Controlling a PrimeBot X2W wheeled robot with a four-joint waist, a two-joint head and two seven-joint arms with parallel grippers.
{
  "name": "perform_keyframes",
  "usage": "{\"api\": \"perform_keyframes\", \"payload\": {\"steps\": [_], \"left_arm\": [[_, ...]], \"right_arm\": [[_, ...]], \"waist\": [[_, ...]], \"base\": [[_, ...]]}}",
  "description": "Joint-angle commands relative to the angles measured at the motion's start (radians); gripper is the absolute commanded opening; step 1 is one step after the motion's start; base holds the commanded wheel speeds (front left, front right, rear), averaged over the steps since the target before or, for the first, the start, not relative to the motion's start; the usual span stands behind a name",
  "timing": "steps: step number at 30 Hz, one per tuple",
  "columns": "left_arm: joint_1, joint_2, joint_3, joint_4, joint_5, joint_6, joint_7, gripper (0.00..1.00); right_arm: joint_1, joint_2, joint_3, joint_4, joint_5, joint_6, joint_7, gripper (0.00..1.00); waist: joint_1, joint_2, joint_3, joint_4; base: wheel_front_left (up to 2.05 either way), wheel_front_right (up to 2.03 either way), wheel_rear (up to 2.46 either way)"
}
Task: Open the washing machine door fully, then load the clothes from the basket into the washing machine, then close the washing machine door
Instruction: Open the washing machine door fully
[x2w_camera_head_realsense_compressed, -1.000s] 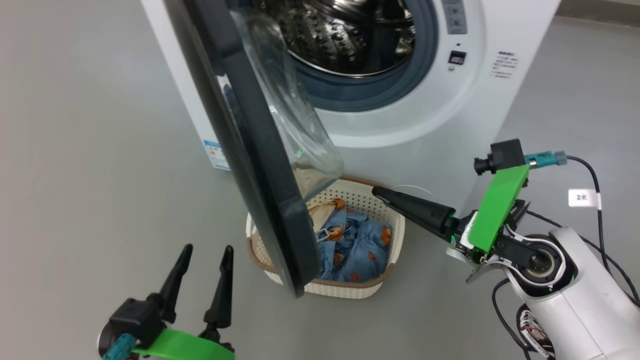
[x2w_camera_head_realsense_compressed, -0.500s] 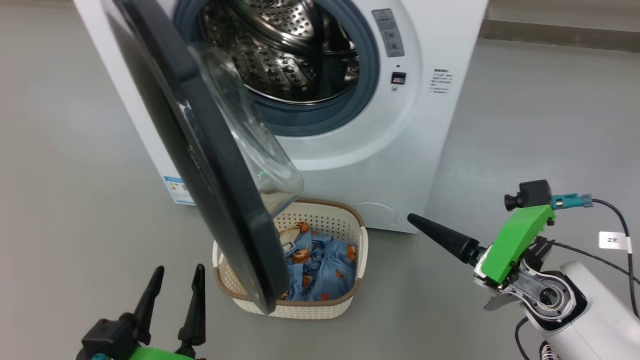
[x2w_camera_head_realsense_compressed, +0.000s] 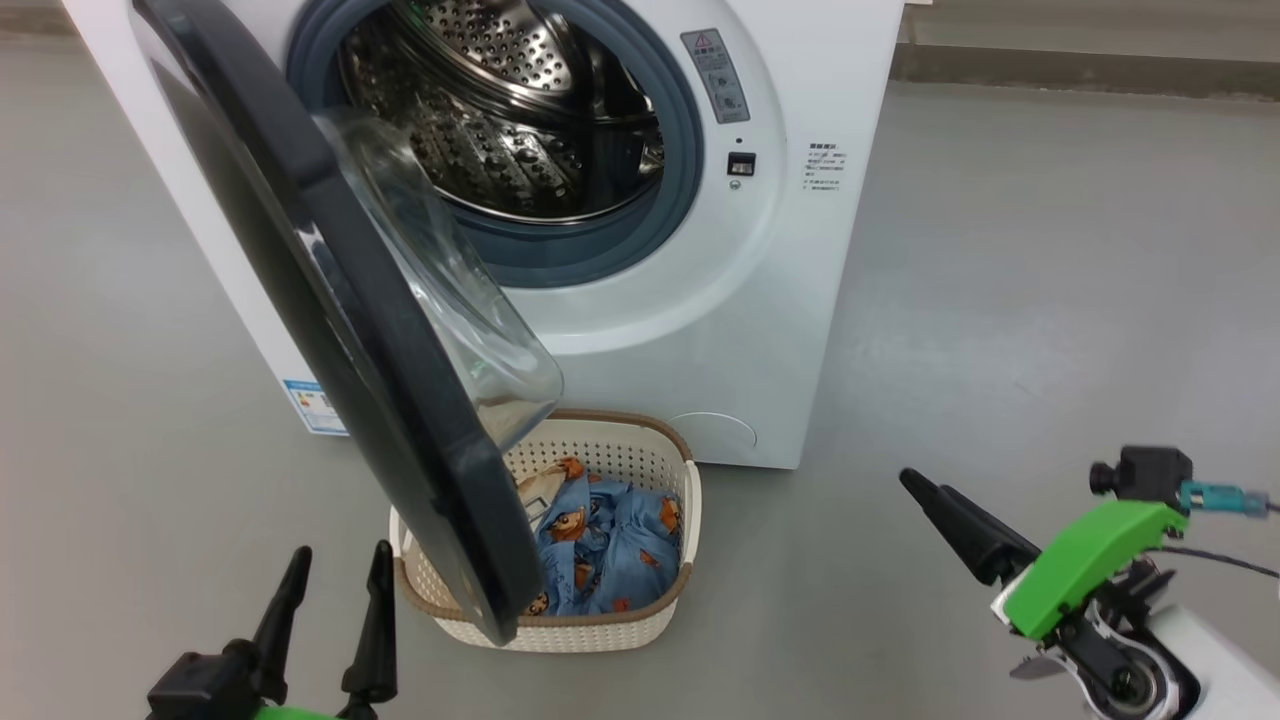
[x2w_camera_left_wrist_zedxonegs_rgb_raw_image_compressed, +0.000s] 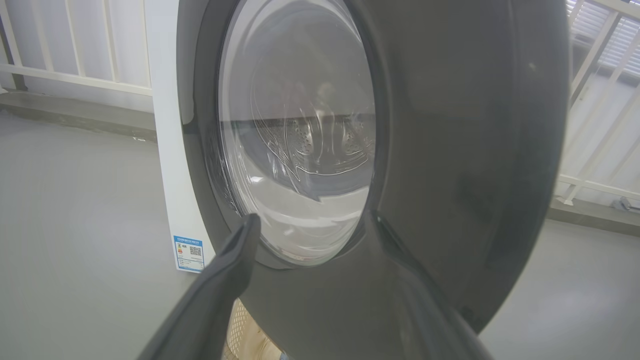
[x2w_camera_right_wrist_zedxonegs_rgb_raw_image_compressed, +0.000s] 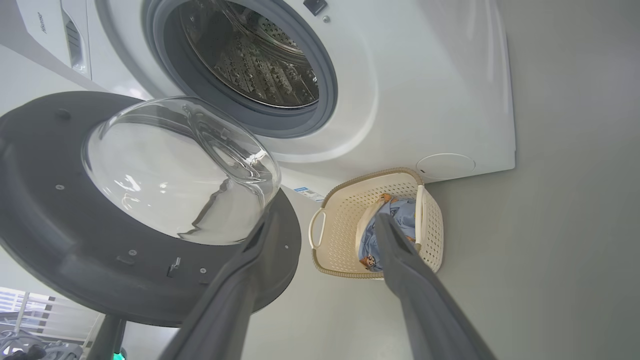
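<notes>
The head camera has pulled back, and the right tool (x2w_camera_head_realsense_compressed: 920, 487) has withdrawn from the basket (x2w_camera_head_realsense_compressed: 640, 625) to the lower right, its fingers spread wide and empty. The left tool (x2w_camera_head_realsense_compressed: 341, 552), equally wide and empty, sits just left of the washing machine door (x2w_camera_head_realsense_compressed: 400, 400). The door hangs part-open over the basket on the floor and hides some of the clothes (x2w_camera_head_realsense_compressed: 600, 540). The step in hand is probably swinging the door fully aside before anything is loaded into the washing machine (x2w_camera_head_realsense_compressed: 790, 300).

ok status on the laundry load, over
Left tool open, empty; right tool open, empty. Clothes in the basket. Washing machine door swung out, its rim hiding the basket's left side from above.
</notes>
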Motion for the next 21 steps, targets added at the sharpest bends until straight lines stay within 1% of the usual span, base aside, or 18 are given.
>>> {"api": "perform_keyframes", "payload": {"steps": [1, 7, 10, 12, 15, 16, 17, 20, 21], "left_arm": [[-0.010, 0.016, 0.038, -0.027, 0.009, 0.001, -0.006, 1.00], [-0.003, 0.016, 0.055, -0.029, 0.010, 0.001, -0.006, 1.00], [0.001, 0.015, 0.062, -0.030, 0.011, 0.001, -0.006, 1.00], [0.003, 0.013, 0.064, -0.030, 0.013, 0.001, -0.006, 1.00], [0.003, 0.012, 0.065, -0.031, 0.015, 0.001, -0.006, 1.00], [0.002, 0.011, 0.066, -0.032, 0.016, 0.001, -0.006, 1.00], [0.003, 0.011, 0.067, -0.032, 0.016, 0.001, -0.006, 1.00], [0.001, 0.009, 0.069, -0.034, 0.018, 0.001, -0.006, 1.00], [0.001, 0.009, 0.069, -0.035, 0.018, 0.001, -0.006, 1.00]], "right_arm": [[0.015, -0.025, 0.019, -0.016, -0.014, 0.006, -0.036, 1.00], [0.040, -0.065, 0.094, 0.007, -0.063, 0.006, -0.227, 1.00], [0.039, -0.086, 0.149, 0.026, -0.099, 0.006, -0.312, 1.00], [0.034, -0.095, 0.180, 0.039, -0.121, 0.006, -0.349, 1.00], [0.025, -0.103, 0.196, 0.058, -0.156, 0.006, -0.374, 1.00], [0.022, -0.103, 0.193, 0.064, -0.173, 0.006, -0.376, 1.00], [0.020, -0.099, 0.166, 0.066, -0.194, 0.006, -0.377, 1.00], [0.036, -0.081, 0.069, 0.058, -0.304, 0.006, -0.378, 1.00], [0.049, -0.067, 0.027, 0.052, -0.334, 0.006, -0.378, 1.00]], "waist": [[0.0000, 0.0000, -0.002, -0.003], [0.0000, 0.0000, -0.005, -0.014], [0.0000, 0.0000, -0.007, -0.020], [0.0000, 0.0000, -0.008, -0.022], [0.0000, 0.0000, -0.009, -0.024], [0.0000, 0.0000, -0.008, -0.025], [0.0000, 0.0000, -0.008, -0.026], [0.0000, 0.0000, -0.006, -0.026], [0.0000, 0.0000, -0.006, -0.025]], "base": [[0.00, 0.00, 0.00], [0.00, 0.00, 0.00], [0.00, 0.00, 0.00], [0.00, 0.00, 0.00], [0.00, 0.00, 0.00], [0.00, 0.00, 0.00], [0.00, 0.00, 0.00], [0.00, 0.00, 0.00], [0.00, 0.00, 0.00]]}}
